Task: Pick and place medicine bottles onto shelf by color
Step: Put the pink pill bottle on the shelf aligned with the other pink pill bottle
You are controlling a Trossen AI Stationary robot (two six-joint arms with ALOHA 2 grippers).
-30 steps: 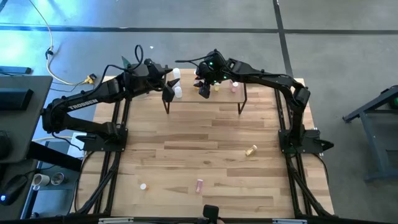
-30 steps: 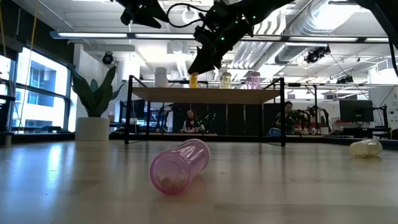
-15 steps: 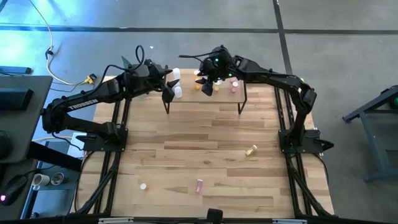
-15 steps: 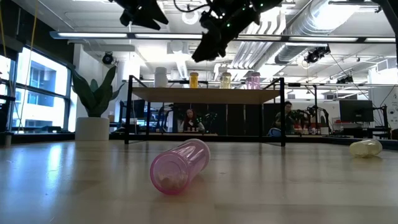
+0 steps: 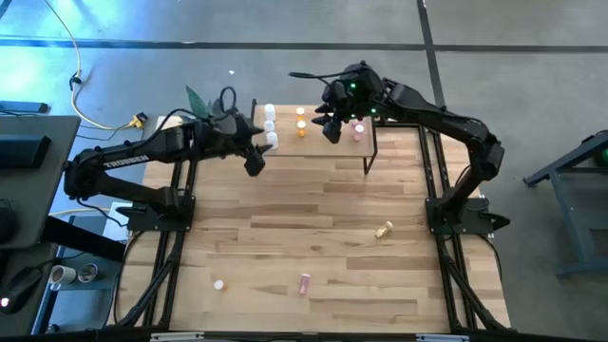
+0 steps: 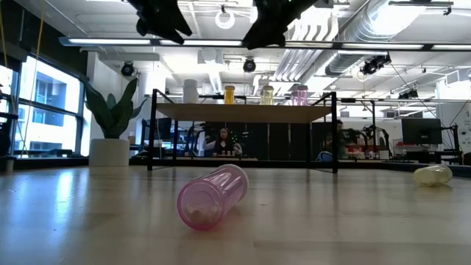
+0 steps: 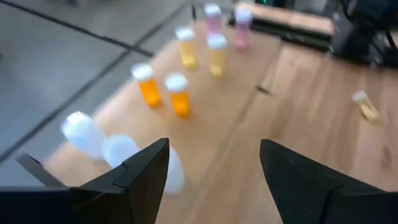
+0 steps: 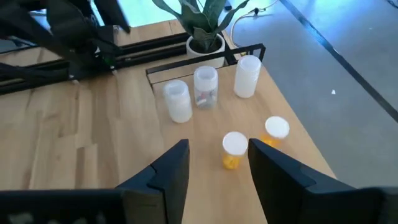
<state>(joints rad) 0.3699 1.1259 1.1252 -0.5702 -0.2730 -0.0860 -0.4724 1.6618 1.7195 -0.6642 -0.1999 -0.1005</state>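
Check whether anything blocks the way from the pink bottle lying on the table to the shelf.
Nothing visible does. The pink bottle lies on its side near the table's front edge, and only bare tabletop separates it from the shelf. The pale yellow bottle lies off to the right.

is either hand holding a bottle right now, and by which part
Nothing is held. The left hand and the right hand are both open and empty above the shelf, where bottles stand.

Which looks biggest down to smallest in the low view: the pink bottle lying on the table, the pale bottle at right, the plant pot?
1. Lying pink plastic bottle, though nearest the camera.
2. White plant pot.
3. Pale bottle lying at right.
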